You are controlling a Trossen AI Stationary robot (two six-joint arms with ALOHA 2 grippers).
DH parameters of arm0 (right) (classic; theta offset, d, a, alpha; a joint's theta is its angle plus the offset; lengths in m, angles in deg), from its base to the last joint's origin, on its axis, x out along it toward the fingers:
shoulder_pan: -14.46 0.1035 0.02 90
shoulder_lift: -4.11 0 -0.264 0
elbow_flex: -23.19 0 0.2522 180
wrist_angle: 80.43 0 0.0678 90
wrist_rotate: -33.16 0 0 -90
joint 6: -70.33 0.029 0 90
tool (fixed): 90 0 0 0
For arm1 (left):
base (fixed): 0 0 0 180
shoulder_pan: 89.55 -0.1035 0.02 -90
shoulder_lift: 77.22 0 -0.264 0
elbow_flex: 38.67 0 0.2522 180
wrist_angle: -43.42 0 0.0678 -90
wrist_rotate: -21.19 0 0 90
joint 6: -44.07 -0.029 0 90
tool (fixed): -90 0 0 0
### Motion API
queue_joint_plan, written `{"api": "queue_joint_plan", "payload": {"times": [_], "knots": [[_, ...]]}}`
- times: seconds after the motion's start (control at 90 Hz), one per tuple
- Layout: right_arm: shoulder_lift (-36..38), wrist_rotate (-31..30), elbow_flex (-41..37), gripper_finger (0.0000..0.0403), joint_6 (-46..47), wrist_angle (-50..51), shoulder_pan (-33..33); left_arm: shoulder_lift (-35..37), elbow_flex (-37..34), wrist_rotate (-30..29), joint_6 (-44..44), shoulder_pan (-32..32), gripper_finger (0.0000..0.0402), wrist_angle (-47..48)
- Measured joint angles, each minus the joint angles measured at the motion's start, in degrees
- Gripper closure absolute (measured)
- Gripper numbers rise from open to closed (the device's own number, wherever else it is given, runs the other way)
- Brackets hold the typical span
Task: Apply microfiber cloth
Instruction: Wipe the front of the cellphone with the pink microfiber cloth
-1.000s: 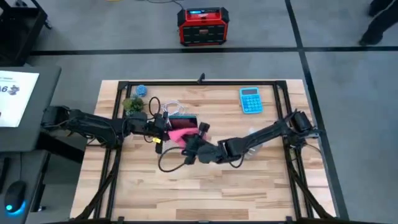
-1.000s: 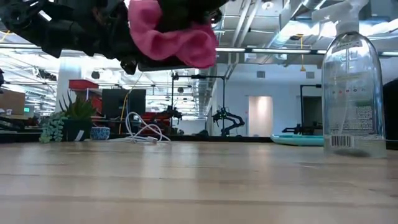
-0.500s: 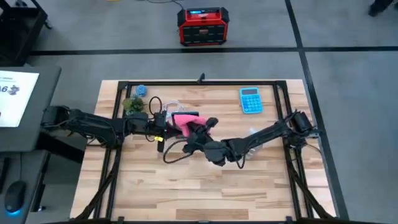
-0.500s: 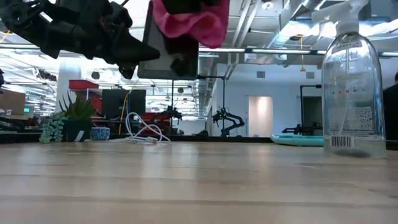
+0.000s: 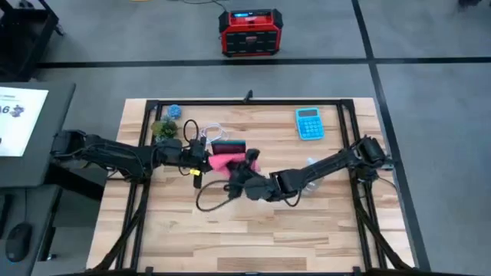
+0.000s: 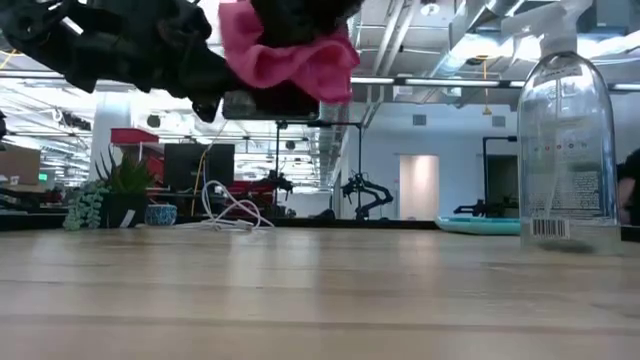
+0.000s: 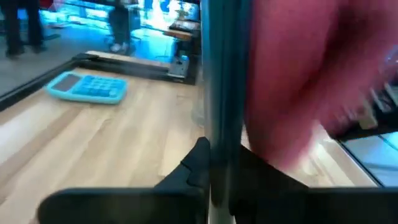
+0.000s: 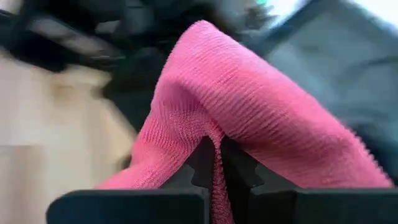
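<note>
Right gripper (image 8: 214,163) — pinching microfiber cloth (image 8: 249,106).

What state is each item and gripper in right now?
microfiber cloth: bunched, pinched in right gripper, against the phone
phone: held off the table by left gripper
calculator: flat on table
spray bottle: upright
white cable: loose on table

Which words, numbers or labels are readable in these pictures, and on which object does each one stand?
"6": on the white sheet left of the table, cut off by the picture edge.
Spray bottle: printed label and barcode, too small to read.
Calculator: keys too small to read.
Red box: lit screen, unreadable.
</note>
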Motion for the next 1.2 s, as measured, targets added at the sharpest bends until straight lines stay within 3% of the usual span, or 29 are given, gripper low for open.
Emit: {"api": "queue_joint_plan", "payload": {"times": [0.067,0.133,0.333,0.433,0.578,0.7,0.767,0.867,1.022,1.2], "knots": [[0.7,-4.6,1.4,0.0403,-2.8,-0.2,0.1,0.0,0.0,0.2,0.4,0.0,0.0389,0.1],[1.1,-4.2,2.0,0.0403,-3.3,-0.3,0.0,0.0,0.0,0.2,0.4,0.0,0.0389,0.0],[0.9,14.8,1.8,0.0403,10.7,19.2,0.7,0.0,0.0,2.0,-0.5,0.4,0.0389,0.7],[0.8,18.1,1.8,0.0403,19.1,25.8,0.0,0.0,0.0,1.2,-1.0,1.3,0.0389,0.7],[1.9,7.2,1.7,0.0403,19.5,25.2,0.7,0.0,0.0,-0.5,-1.4,1.7,0.0389,0.2],[3.5,-3.8,1.9,0.0403,11.5,14.8,1.7,0.0,0.0,-0.1,-1.2,1.7,0.0389,0.4],[3.7,-5.0,1.9,0.0403,6.3,8.6,2.0,0.0,0.0,0.0,-1.3,1.7,0.0389,0.9],[3.7,-0.1,1.9,0.0403,4.7,4.2,2.1,0.0,0.0,0.5,-1.9,1.8,0.0389,1.6],[2.4,18.5,2.0,0.0403,12.3,10.9,1.1,0.0,0.0,0.6,-2.0,2.2,0.0389,1.2],[0.3,16.9,1.7,0.0403,21.5,22.0,1.7,0.0,0.0,-0.1,-0.6,3.1,0.0389,0.4]]}}
